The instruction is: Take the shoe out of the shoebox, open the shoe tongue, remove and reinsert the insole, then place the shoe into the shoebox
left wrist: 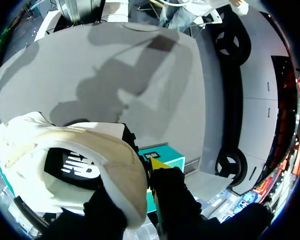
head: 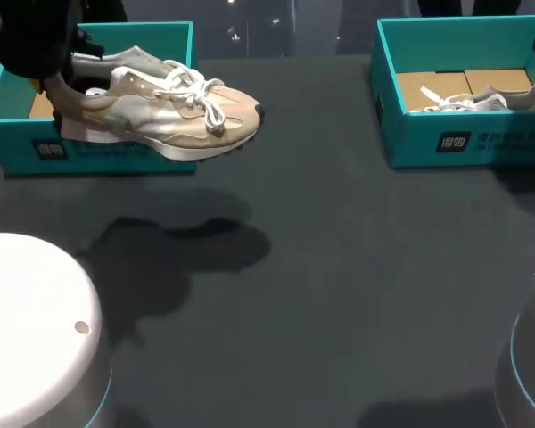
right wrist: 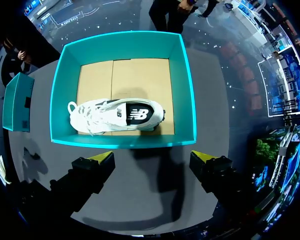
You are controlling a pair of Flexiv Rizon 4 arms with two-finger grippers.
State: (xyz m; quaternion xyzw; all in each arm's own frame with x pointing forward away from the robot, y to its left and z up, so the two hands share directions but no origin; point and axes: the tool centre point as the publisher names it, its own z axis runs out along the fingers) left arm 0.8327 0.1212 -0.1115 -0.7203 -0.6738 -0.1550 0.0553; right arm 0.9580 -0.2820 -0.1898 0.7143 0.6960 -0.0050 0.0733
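A dark table (head: 339,267) carries two teal boxes. The left claw (left wrist: 142,172) pinches the heel rim of the beige shoe (head: 160,111), one finger inside and one outside, holding it in the air over the front wall of the left shoebox (head: 18,134). The right claw (right wrist: 152,160) hangs wide apart above the right shoebox (right wrist: 122,142), where a white shoe (right wrist: 115,116) stands upright

Dark table (head: 321,294), second teal box (head: 410,143), white shoe (right wrist: 115,116) inside, seemingly upright
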